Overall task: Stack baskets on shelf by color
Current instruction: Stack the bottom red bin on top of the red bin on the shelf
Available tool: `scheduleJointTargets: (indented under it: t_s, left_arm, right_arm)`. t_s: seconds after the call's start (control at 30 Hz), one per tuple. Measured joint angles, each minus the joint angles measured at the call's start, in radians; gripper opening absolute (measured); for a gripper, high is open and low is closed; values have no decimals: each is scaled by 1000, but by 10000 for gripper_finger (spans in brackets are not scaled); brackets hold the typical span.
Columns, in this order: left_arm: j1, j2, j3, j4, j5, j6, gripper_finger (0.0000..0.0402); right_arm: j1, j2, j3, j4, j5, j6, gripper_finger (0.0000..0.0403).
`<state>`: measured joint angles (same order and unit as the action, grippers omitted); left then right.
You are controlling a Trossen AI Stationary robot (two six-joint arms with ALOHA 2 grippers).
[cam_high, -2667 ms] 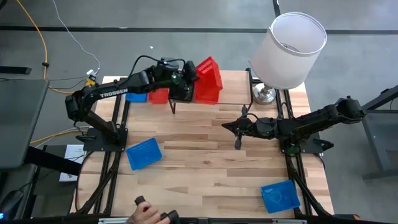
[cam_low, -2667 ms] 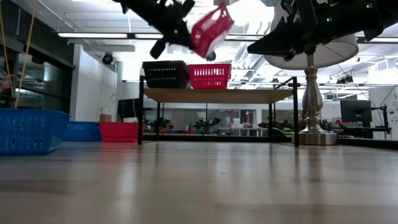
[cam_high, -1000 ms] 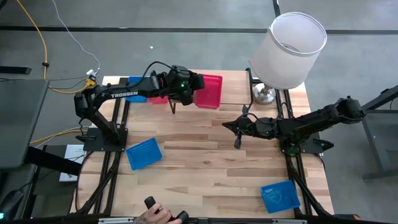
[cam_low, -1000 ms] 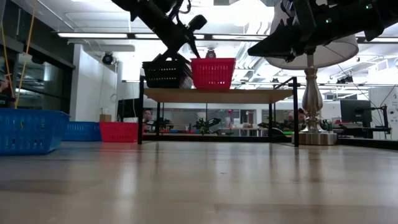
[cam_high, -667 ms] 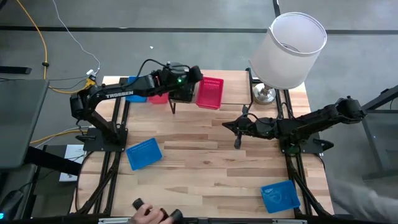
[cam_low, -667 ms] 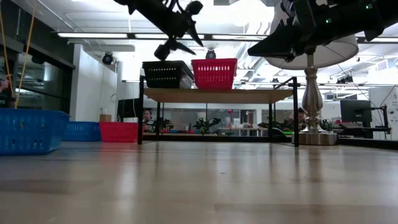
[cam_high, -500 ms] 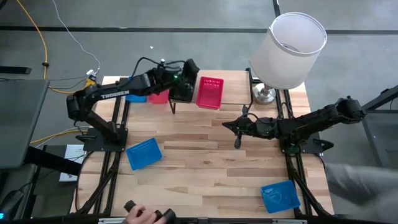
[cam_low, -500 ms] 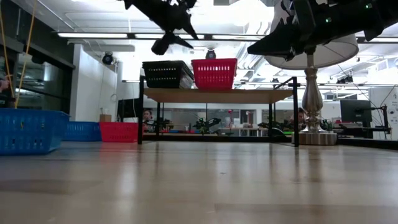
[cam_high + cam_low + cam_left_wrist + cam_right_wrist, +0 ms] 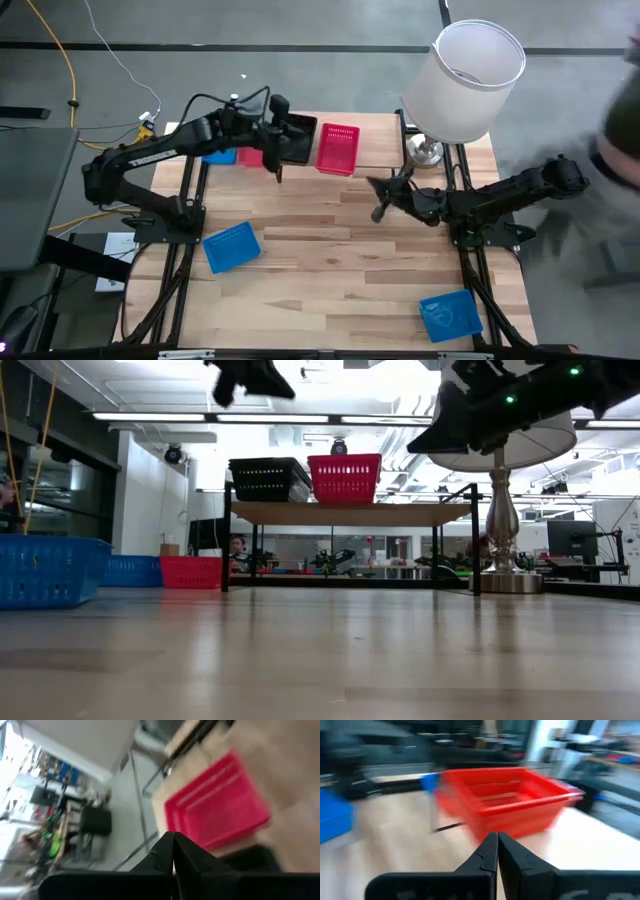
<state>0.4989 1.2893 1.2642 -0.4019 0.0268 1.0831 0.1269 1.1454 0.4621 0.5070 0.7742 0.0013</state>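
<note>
On the shelf (image 9: 350, 512) a black basket stack (image 9: 267, 479) and a red basket stack (image 9: 344, 477) rest side by side on their bottoms; from above they show as black (image 9: 298, 142) and red (image 9: 337, 148). My left gripper (image 9: 283, 118) hangs shut and empty above the black stack, high in the low view (image 9: 250, 375); its wrist view shows the shut fingertips (image 9: 173, 854) and the red basket (image 9: 215, 810) beyond. My right gripper (image 9: 378, 202) is shut in mid-table, pointing toward the shelf; the red basket (image 9: 505, 805) lies ahead of its fingertips (image 9: 497, 851).
A blue basket (image 9: 218, 155) and a red one (image 9: 250, 156) sit on the table at the shelf's left end. More blue baskets lie at the near left (image 9: 232, 246) and near right (image 9: 450, 314). A lamp (image 9: 470, 80) stands far right. A blurred person (image 9: 620, 150) shows beyond the right edge.
My left gripper has let go of the red basket's left rim, risen, drawn back toward the table's left edge, rolled and shut. The red basket stays on the shelf beside the black stack. My right gripper has swung at the wrist toward the shelf bringing its fingertips a little nearer to it.
</note>
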Motion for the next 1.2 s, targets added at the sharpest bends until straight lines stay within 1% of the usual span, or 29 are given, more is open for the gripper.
scheduleJointTargets:
  t_s: [0.07,0.13,0.27,0.33,0.4,0.5,0.6,0.7,0.8,0.93,1.07,1.2]
  left_arm:
    - [-13,-40,-29,49,54,-45,1]
    - [-19,-76,-70,122,104,-102,1]
    - [-23,-157,-154,258,196,-285,0]
    - [-31,-195,-201,321,206,-389,0]
    - [-47,-225,-253,372,206,-482,0]
    - [-84,-261,-338,476,208,-609,0]
    - [-128,-286,-425,555,208,-706,0]
    - [-184,-290,-499,641,191,-793,0]
    - [-242,-289,-537,650,152,-870,0]
    - [-331,-290,-567,651,100,-947,0]
    - [-423,-290,-575,611,66,-996,0]
    - [-514,-284,-576,547,0,-1010,0]
  right_arm:
    - [-19,0,28,-22,33,-1,0]
    - [-47,0,74,-97,29,6,0]
    - [-127,0,198,-386,-4,80,0]
    - [-177,0,249,-496,-46,107,0]
    - [-225,0,297,-564,-104,123,0]
    - [-300,0,359,-647,-228,140,0]
    - [-370,19,411,-712,-349,153,0]
    - [-421,63,460,-781,-410,156,0]
    - [-457,125,502,-832,-439,149,0]
    - [-483,205,544,-840,-463,122,0]
    - [-497,260,578,-839,-464,104,0]
    - [-507,292,607,-838,-468,92,0]
